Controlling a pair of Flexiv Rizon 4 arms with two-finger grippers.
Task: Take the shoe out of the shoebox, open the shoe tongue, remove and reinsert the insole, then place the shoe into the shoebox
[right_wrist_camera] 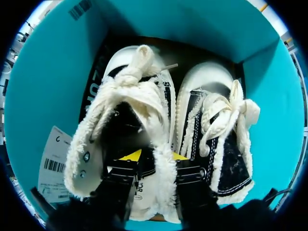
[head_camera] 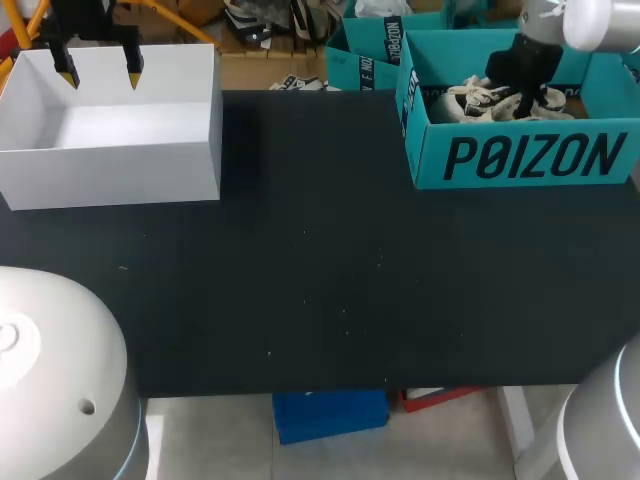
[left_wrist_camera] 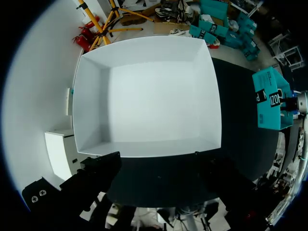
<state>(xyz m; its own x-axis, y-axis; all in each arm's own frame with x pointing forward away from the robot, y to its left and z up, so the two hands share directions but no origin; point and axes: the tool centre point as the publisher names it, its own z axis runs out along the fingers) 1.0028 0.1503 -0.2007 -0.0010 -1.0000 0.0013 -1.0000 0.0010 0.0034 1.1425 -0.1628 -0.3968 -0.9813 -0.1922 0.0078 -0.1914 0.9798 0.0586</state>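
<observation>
We count two shoes [right_wrist_camera: 130, 120], one shoebox [head_camera: 530, 160], one white box [head_camera: 110, 175], and two of ours: left end effector [head_camera: 100, 72], right end effector [right_wrist_camera: 153, 156].

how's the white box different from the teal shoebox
The white box is plain; the teal shoebox carries dark print. The white box shows a bare inside; the teal shoebox holds two shoes. The left hand hangs over the white box; the right hand sits inside the teal shoebox. Both stand open.
</observation>
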